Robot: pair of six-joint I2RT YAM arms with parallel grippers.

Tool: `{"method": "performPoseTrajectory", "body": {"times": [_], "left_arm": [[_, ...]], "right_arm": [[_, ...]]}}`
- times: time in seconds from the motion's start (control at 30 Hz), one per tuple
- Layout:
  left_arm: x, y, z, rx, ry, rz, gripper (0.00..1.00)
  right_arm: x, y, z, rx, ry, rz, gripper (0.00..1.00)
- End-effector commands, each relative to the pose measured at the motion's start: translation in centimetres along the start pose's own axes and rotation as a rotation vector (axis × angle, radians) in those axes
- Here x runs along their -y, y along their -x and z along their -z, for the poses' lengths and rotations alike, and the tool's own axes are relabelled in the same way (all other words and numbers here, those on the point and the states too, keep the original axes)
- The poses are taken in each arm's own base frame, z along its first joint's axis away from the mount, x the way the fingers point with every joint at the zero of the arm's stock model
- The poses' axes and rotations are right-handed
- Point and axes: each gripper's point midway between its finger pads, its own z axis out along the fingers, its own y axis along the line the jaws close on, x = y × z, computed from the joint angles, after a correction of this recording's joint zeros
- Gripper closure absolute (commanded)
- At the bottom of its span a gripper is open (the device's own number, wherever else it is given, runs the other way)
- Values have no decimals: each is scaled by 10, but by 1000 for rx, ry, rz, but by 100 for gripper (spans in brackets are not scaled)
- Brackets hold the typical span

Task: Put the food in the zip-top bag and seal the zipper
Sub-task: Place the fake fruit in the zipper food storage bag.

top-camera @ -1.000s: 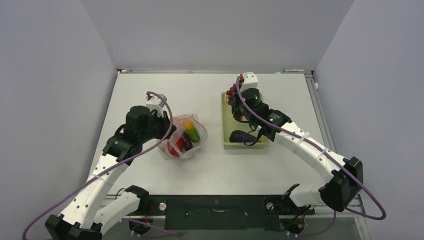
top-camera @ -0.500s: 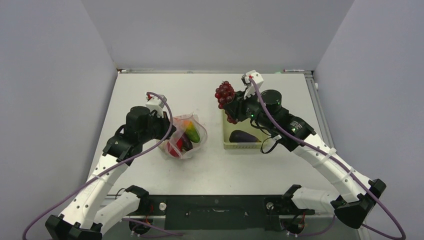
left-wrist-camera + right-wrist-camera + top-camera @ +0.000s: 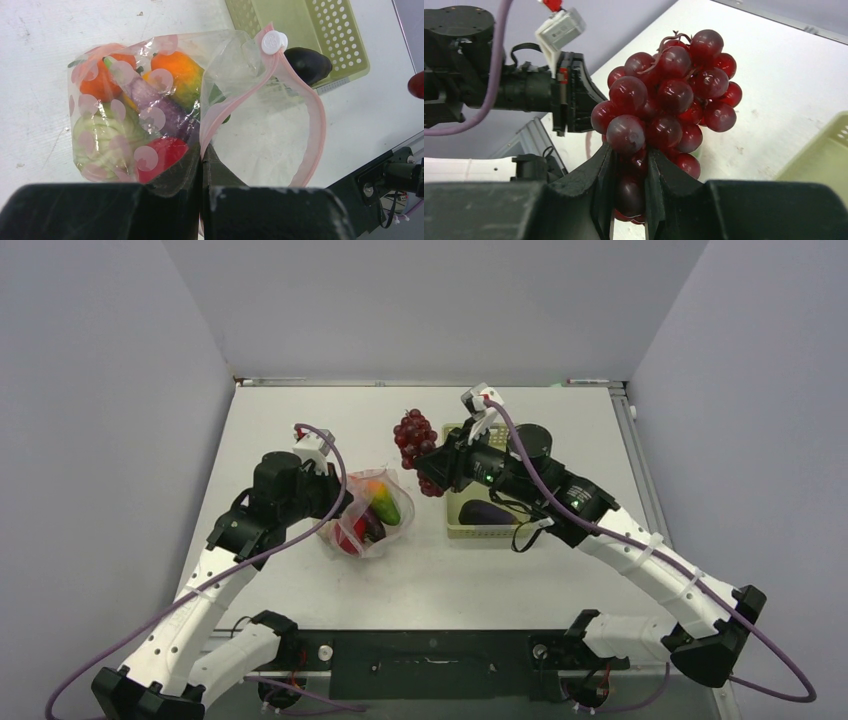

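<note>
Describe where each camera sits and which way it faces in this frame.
Top external: above and behind the bases, looking down on the table; both arms show.
Left wrist: looks down past the left end effector, which pinches the zip-top bag.
Right wrist: looks sideways past the right end effector, which grips the grapes, toward the left arm.
Shared: top and left wrist both show the basket and eggplant.
</note>
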Motion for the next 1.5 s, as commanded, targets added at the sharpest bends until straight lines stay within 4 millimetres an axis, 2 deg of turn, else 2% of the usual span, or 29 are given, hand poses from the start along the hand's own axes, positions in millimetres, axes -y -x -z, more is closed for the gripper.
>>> {"method": "performPoseTrajectory", "body": {"times": [0.0, 0.2, 0.33, 0.53, 0.9, 1.47], "left_arm": [[6, 12, 1, 42, -29, -4, 100], [7, 11, 0, 41, -38, -1, 100], [8, 11, 0, 39, -42, -1, 100], [8, 11, 1, 43, -45, 0, 100], [7, 11, 0, 41, -39, 4, 100], [4, 11, -2, 37, -29, 12, 100]], "right_arm": [[-31, 21, -19, 127, 68, -26, 95], [-60, 5, -41, 136, 91, -11, 95], [-69, -7, -50, 129, 111, -2, 95], [-72, -30, -56, 99, 115, 12, 95], [-81, -59, -46, 63, 153, 19, 95], [-69, -104, -43, -19, 112, -15, 95]]}}
